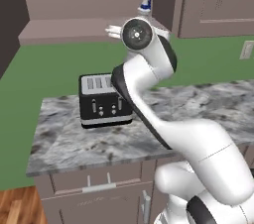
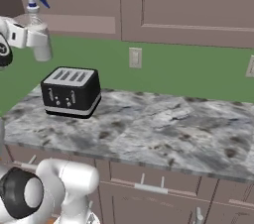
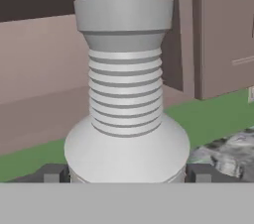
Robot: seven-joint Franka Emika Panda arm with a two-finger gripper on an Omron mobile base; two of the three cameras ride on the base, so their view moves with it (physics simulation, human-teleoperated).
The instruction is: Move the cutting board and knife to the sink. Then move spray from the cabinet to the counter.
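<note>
The spray, a pale grey-white ribbed bottle with a blue nozzle, stands upright between my finger tips. My gripper is shut on its wide lower body. From the right base view the spray hangs in the air in front of the cabinet shelf recess, its base lower than the shelf edge and above the counter. From the left, only the spray top peeks over my arm, near the cabinet shelf. The cutting board, knife and sink are out of view.
A black toaster sits on the counter below and just right of the held bottle. Panelled wall cabinets hang to the right, and a wall outlet is on the green backsplash.
</note>
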